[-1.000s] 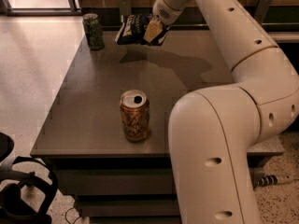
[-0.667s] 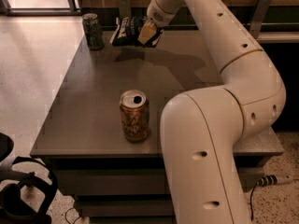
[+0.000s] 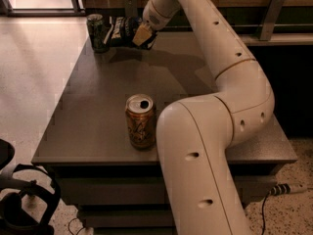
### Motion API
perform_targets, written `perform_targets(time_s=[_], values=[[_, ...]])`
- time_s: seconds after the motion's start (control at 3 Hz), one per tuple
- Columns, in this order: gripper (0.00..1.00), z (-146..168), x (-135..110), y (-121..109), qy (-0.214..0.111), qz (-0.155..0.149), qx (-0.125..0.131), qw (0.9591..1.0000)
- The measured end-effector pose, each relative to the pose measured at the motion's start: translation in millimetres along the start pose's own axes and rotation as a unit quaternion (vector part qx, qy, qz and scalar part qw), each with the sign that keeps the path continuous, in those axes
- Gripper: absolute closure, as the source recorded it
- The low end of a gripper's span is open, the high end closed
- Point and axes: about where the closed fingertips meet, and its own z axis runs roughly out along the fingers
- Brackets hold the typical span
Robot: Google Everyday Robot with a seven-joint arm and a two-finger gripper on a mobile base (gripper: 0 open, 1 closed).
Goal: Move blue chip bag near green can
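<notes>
Tool (image 3: 142,34) at the far left of the counter (image 3: 98,106), clamped shut on the right end of the blue chip bag (image 3: 120,30). Over the last second the arm has carried the bag leftward. It now hangs just beside the green can (image 3: 97,32), apparently clear of the surface. Lowering and release seem all that remains. Orange-gold can (image 3: 140,121) stands well apart, toward the near edge.

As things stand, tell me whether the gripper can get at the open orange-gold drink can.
Probably not now: the gripper is at the far end of the grey table, shut on the crinkled navy-blue foil chip bag, and the arm's own thick link crowds the orange-gold drink can.
</notes>
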Motion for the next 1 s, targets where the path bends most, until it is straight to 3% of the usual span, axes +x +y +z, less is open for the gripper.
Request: perform_targets(time_s=[1.0], values=[[0.35, 12.1, 1.8, 2.7, 0.003, 0.001, -0.006, 1.0000]])
